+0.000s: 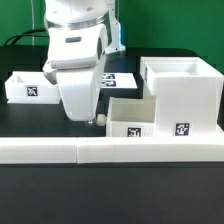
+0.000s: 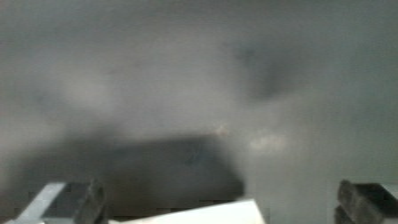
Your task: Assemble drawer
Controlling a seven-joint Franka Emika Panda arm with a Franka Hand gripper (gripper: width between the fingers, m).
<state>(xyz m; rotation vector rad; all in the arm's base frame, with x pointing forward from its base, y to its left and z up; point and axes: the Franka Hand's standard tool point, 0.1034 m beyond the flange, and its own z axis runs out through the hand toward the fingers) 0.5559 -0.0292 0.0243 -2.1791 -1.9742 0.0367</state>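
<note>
Rail: long low white rail (image 1: 110,152) lies across the front of the black table (image 1: 30,122), nearest in the exterior view.
Near tray: small white near tray (image 1: 133,118) of the drawer stands upright just behind the rail, with a square tag on its front wall. It stands against the case on the exterior view's right; whether they touch, I cannot tell.
Case: tall boxy white case (image 1: 182,95) is open at the top, with a tag low on its front.
Gripper: gripper (image 1: 90,118) hangs low over the table, just beside the near tray on the exterior view's left. Its tips are close to the table surface.
Jaws: wide apart in the wrist view, with one of the fingers (image 2: 63,203) at each side and nothing gripped. The blurred white edge (image 2: 196,214) between them I cannot identify.
Far tray: second white far tray (image 1: 30,88) stands farther back on the exterior view's left, well apart from the case.
Marker board: marker board (image 1: 122,78) lies flat behind the gripper.
</note>
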